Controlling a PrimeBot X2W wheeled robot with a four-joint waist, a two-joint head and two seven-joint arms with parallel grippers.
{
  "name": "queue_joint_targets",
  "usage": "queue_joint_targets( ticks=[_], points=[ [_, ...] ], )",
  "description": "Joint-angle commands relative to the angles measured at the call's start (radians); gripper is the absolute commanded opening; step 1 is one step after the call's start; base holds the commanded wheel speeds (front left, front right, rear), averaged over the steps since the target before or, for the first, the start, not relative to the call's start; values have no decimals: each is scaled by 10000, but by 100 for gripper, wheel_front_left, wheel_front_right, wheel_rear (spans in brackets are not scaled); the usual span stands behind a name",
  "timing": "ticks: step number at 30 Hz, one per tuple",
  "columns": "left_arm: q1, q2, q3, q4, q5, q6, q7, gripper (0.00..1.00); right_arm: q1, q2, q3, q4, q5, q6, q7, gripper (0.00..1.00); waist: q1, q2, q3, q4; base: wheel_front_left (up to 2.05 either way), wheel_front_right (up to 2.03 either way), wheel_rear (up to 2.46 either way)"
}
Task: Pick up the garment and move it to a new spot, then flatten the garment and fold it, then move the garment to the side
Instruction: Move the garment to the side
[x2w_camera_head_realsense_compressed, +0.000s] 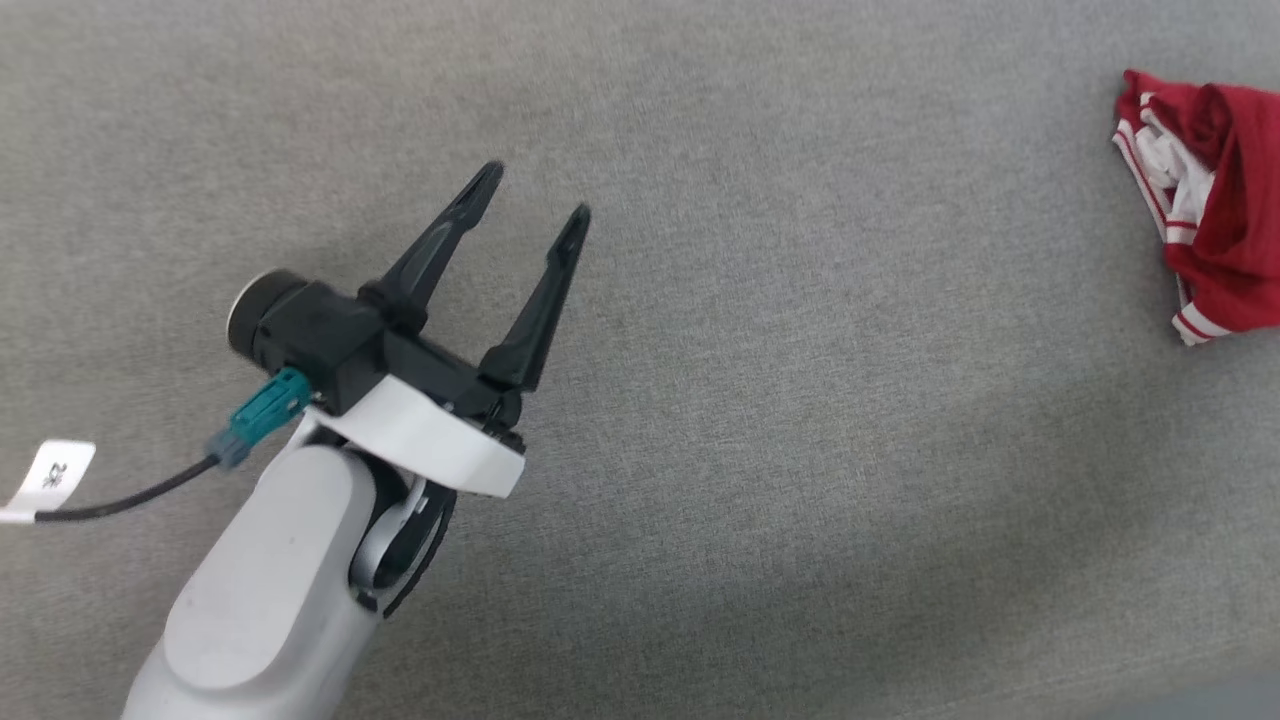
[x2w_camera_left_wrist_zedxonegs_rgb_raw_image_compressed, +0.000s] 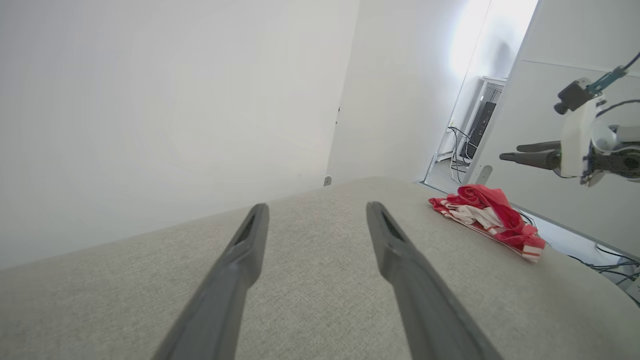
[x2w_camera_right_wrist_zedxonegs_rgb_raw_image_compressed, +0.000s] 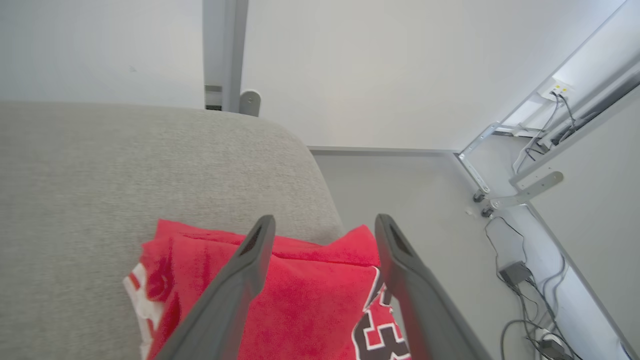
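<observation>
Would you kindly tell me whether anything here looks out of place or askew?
The red jersey T-shirt with white sleeves lies crumpled at the right edge of the grey fabric table, apparently partly overhanging it, beneath the open right tool.

Head view: light is even and diffuse over the grey fabric surface (x2w_camera_head_realsense_compressed: 800, 450). No hard shadows, only a soft darker patch below and right of my left gripper (x2w_camera_head_realsense_compressed: 535, 192). The garment (x2w_camera_head_realsense_compressed: 1215, 200) is slightly soft at the frame edge. Left wrist view: strong glare blooms on the wall (x2w_camera_left_wrist_zedxonegs_rgb_raw_image_compressed: 475, 45) at upper right, and detail is washed out there. My fingers (x2w_camera_left_wrist_zedxonegs_rgb_raw_image_compressed: 232, 280) are blurred close to the lens. Right wrist view: bright and clear, with straight lines leaning toward the edges from wide-angle distortion.
</observation>
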Motion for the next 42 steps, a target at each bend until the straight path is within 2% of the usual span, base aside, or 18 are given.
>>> queue_joint_targets(
  ticks=[1, 11, 21, 34, 42],
  points=[
    [176, -34, 103, -31, 45, -27, -44, 100, 152, 71, 85, -71, 92, -3, -125, 100, 0, 0, -225, 114, 0, 0, 0],
    [1619, -96, 1450, -152, 94, -27, -44, 100, 1290, 978, 1216, -1136, 1110, -3, -951, 100, 0, 0, -1285, 651, 0, 0, 0],
    [2962, -314, 2762, -46, 306, -27, -44, 100, 3189, 1286, 2319, -3137, 2329, -3, -1383, 100, 0, 0, -2325, 1255, 0, 0, 0],
    [5106, -976, 4788, -720, 1255, -27, -44, 100, 6070, 1589, 1949, -5894, 2588, -3, -1575, 100, 0, 0, -3281, 1823, 0, 0, 0],
    [6008, -1361, 5461, -959, 1459, -27, -42, 100, 7751, 2014, 1388, -7343, 2298, -3, -1584, 100, 0, 0, -3579, 1903, 0, 0, 0]
  ],
)
